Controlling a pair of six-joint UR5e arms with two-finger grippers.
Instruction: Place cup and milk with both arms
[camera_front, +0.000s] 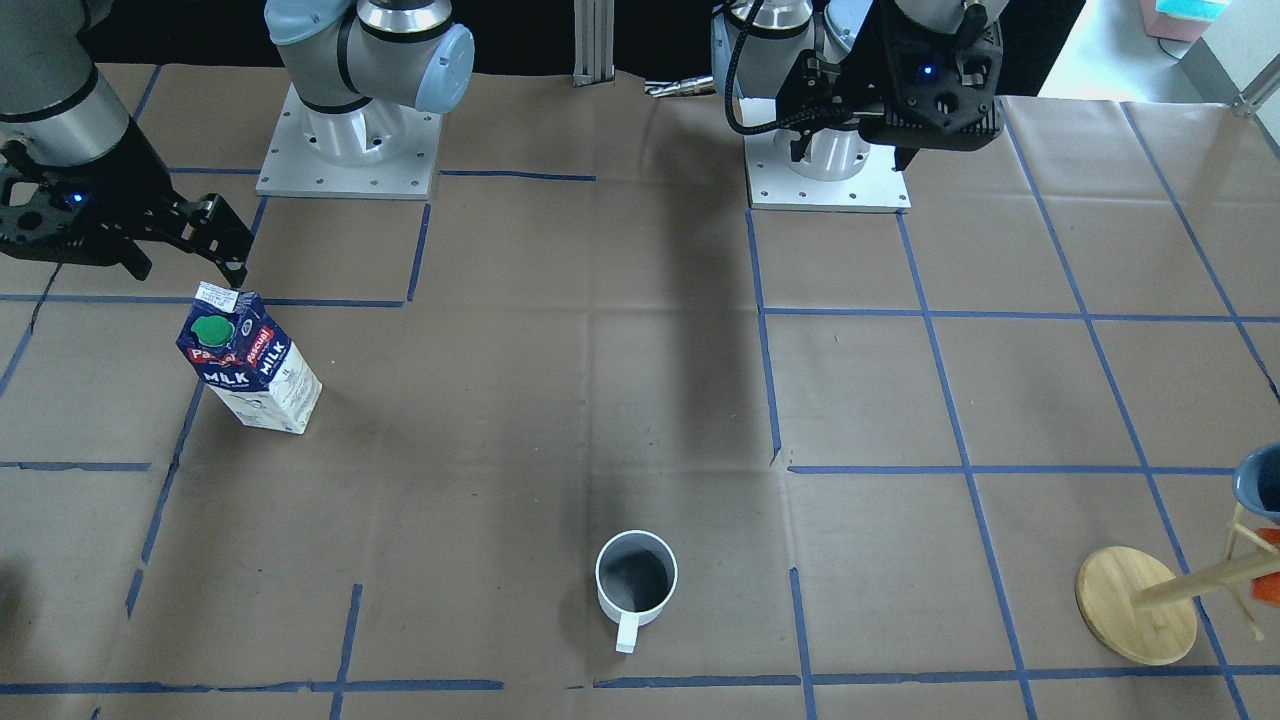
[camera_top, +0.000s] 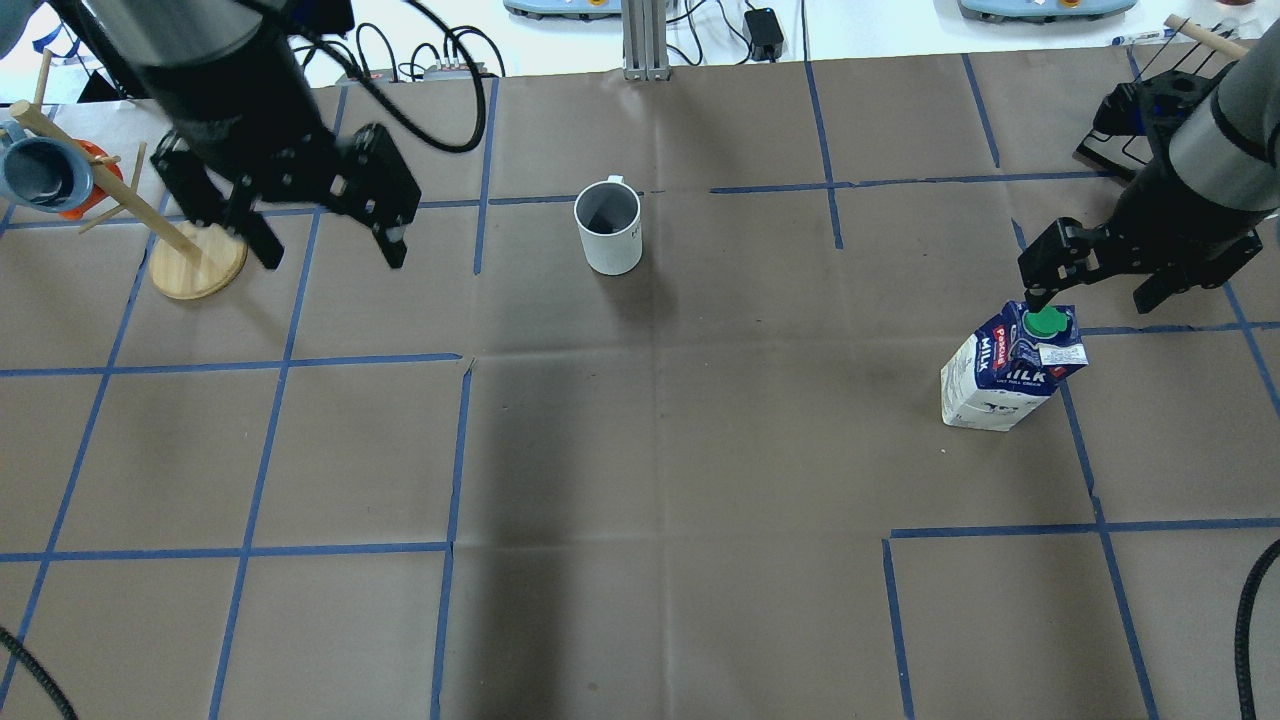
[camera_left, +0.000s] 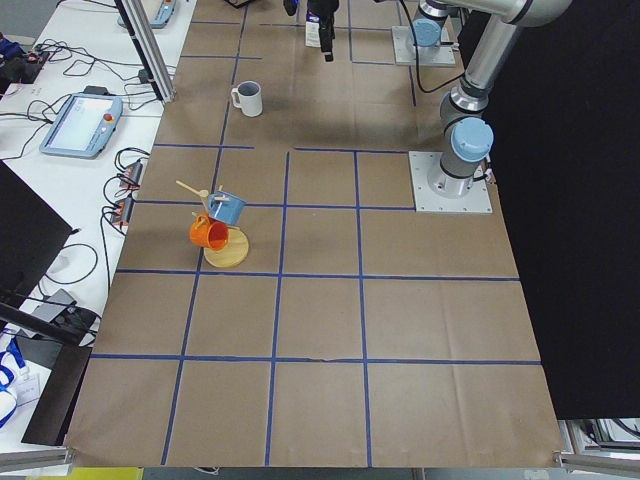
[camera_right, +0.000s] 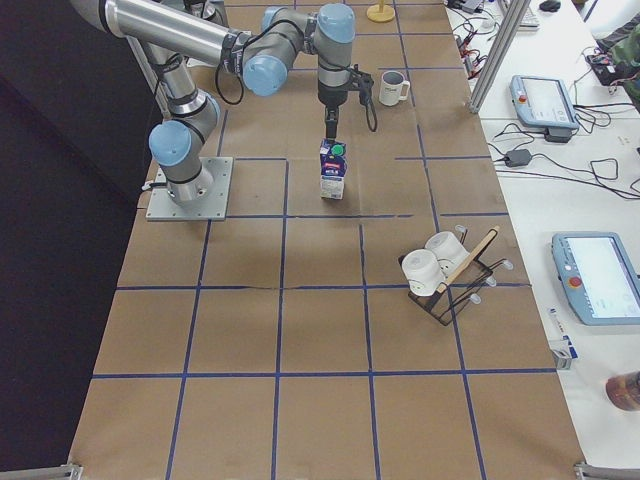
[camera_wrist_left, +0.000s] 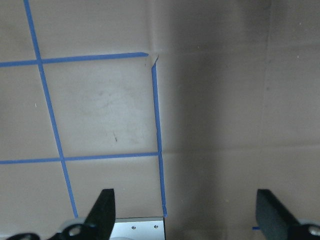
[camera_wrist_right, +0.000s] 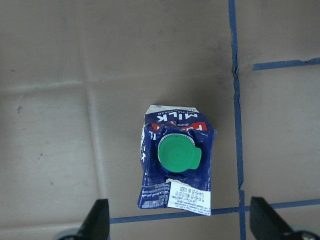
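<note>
white cup upright and empty, upper centre of overhead view, milk carton upright at right, green cap on, right gripper fingers wide over it, left gripper wide, upper left, holding nothing

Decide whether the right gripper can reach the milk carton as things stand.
Probably yes: the open right gripper hangs just above the milk carton, with nothing between them.

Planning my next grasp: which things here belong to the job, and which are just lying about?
Job: milk, cup, left hand, right hand, both open.
Lying about: wooden mug tree, its blue mug and orange mug; rack with white mugs.
</note>
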